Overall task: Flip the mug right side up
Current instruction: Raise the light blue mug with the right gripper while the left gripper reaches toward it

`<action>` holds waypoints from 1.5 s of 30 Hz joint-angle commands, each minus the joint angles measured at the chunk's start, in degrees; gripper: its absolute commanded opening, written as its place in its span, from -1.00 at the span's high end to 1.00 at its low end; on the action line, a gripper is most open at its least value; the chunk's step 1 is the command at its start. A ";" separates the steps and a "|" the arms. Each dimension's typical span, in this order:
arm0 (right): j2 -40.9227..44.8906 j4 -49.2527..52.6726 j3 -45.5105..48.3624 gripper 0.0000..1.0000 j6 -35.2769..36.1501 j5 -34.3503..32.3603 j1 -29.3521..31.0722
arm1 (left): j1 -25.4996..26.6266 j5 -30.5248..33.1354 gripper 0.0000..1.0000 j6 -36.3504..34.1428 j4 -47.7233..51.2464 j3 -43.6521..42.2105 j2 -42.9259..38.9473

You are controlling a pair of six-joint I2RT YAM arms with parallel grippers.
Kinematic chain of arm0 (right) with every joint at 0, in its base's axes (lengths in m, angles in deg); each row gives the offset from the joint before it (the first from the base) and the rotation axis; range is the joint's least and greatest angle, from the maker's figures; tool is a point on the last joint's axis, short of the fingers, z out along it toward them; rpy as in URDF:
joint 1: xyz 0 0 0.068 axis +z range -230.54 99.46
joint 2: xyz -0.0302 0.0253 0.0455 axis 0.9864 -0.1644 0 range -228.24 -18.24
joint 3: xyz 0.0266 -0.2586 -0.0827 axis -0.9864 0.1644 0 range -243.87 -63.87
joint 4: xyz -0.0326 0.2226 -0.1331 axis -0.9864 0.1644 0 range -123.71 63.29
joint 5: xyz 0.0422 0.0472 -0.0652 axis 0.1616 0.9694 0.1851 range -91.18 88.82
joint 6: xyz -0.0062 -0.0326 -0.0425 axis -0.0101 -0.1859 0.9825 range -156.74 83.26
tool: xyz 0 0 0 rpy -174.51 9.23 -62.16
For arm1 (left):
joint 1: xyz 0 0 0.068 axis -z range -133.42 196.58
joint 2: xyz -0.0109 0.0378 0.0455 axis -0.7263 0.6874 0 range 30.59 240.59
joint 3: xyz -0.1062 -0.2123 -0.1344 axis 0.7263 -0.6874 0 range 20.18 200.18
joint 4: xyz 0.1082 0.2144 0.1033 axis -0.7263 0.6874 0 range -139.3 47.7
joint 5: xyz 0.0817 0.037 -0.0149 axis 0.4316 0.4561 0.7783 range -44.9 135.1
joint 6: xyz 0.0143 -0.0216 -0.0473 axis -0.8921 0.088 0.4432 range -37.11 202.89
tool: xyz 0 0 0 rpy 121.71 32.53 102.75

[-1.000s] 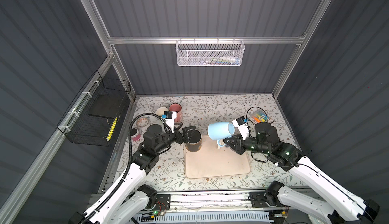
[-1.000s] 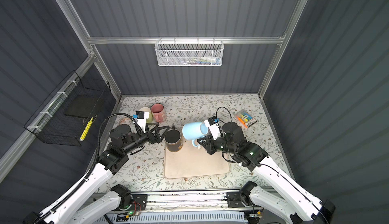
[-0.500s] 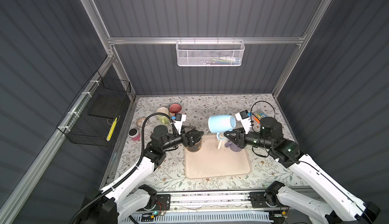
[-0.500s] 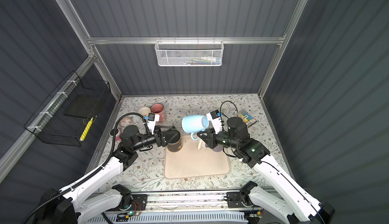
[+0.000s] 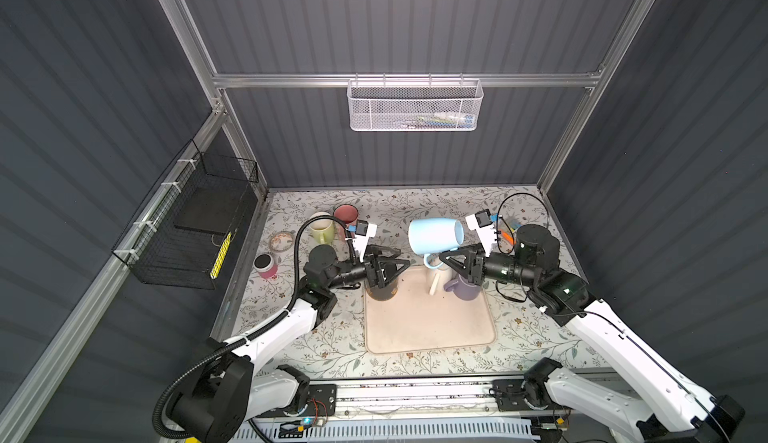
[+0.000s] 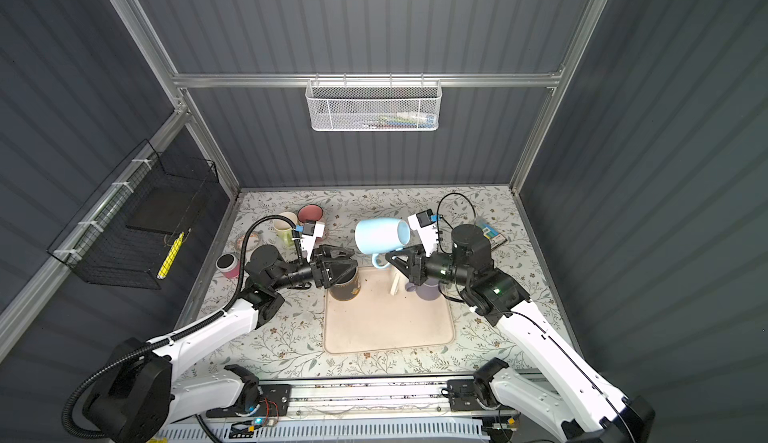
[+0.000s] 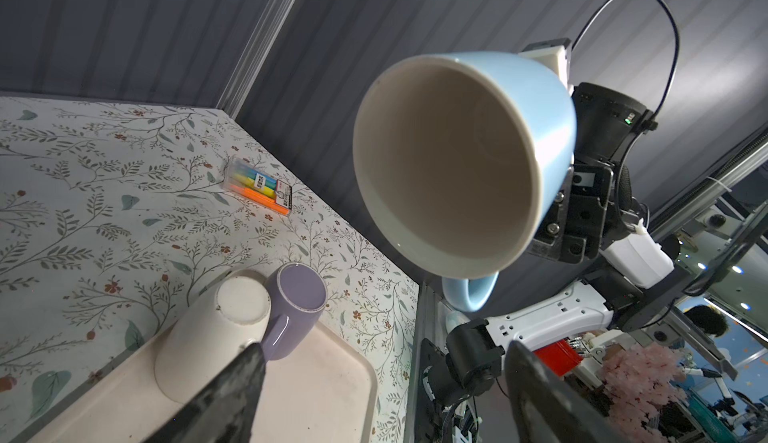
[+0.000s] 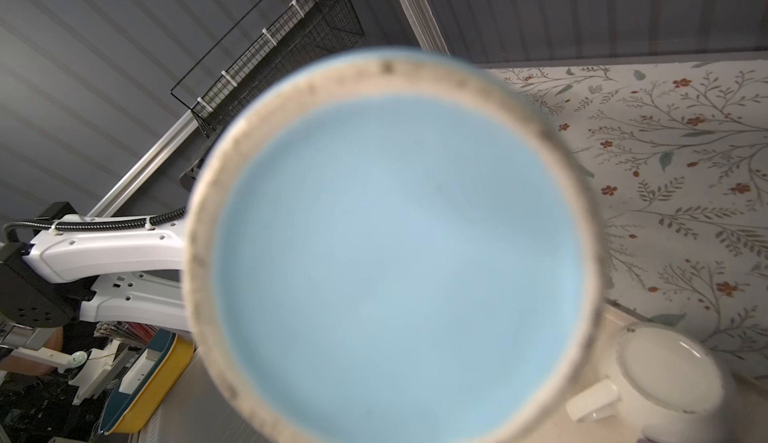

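Mug [image 5: 434, 235]: hovering sideways over the 12 o'clock edge of the tray [image 5: 428, 320], mouth pointing 9 o'clock, right gripper [image 5: 444, 260] pinching its handle, left gripper [image 5: 401, 256] sitting spread wide, so probably rolling it slow and landing toward 6 o'clock.

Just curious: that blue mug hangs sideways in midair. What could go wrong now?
The right gripper pinches the blue mug by its handle alone; a slip could drop it onto the white mug and purple mug below. The open left gripper, well above the dark mug, is unlikely to knock it.
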 commanded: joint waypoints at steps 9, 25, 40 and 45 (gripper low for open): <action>-1.66 -11.06 -2.43 1.00 -1.29 6.72 -0.99 | 1.07 -5.80 -0.44 11.77 -21.56 6.47 10.10; -4.33 -10.46 -4.33 1.00 0.36 11.50 -1.27 | 3.55 -9.50 -0.11 12.35 -22.47 9.66 13.55; -6.12 -11.48 -4.28 1.00 0.36 13.55 -1.33 | 5.13 -9.51 0.04 9.19 -18.00 11.10 13.09; -6.16 -12.46 -3.20 1.00 0.24 13.47 -1.32 | 5.56 -9.62 0.12 8.91 -17.54 11.54 13.35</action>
